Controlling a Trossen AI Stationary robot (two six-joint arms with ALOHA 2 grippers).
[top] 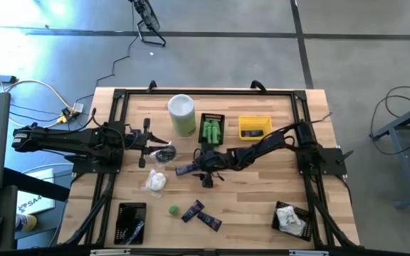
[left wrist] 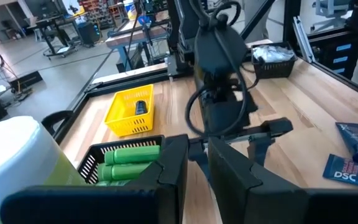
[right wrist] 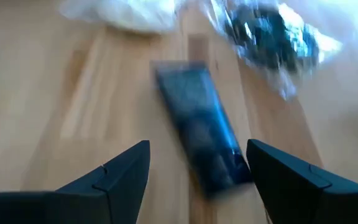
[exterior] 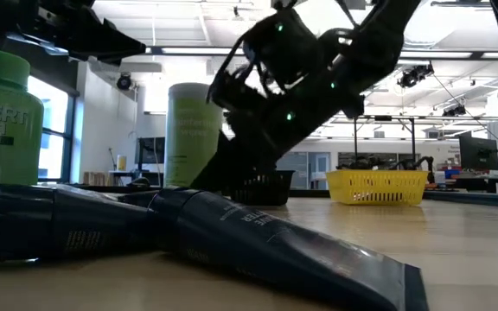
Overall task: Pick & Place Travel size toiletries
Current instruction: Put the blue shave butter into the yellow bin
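Right gripper [right wrist: 194, 171] stands with its jaws wide apart and empty, low over a dark navy tube [right wrist: 202, 127] near the middle of the desk; the tube lies flat between the two fingers, and its long axis runs straight away from the gripper. In the high view the tube [top: 186, 170] lies along the desk's length, just beside the gripper [top: 206, 167]. Beyond the tube lie a white soft packet [right wrist: 120, 12] and a dark round piece in clear wrap [right wrist: 272, 34].

Near the front edge two more navy tubes [top: 201, 214] lie together; one carries the letters "DSC" [left wrist: 344, 174]. A small green piece [top: 173, 210] sits beside them.

At the far edge, a black mesh basket [top: 213, 129] holds green bottles lying side by side, and a yellow basket [top: 255, 126] holds one dark item. A black basket [top: 291, 217] near the front right corner holds white packets; another [top: 130, 222] near the front left corner holds dark items. A white-and-green canister [top: 181, 114] stands upright beside the bottle basket.

Left gripper [top: 150, 139], nearly closed on nothing, waits on the left side.
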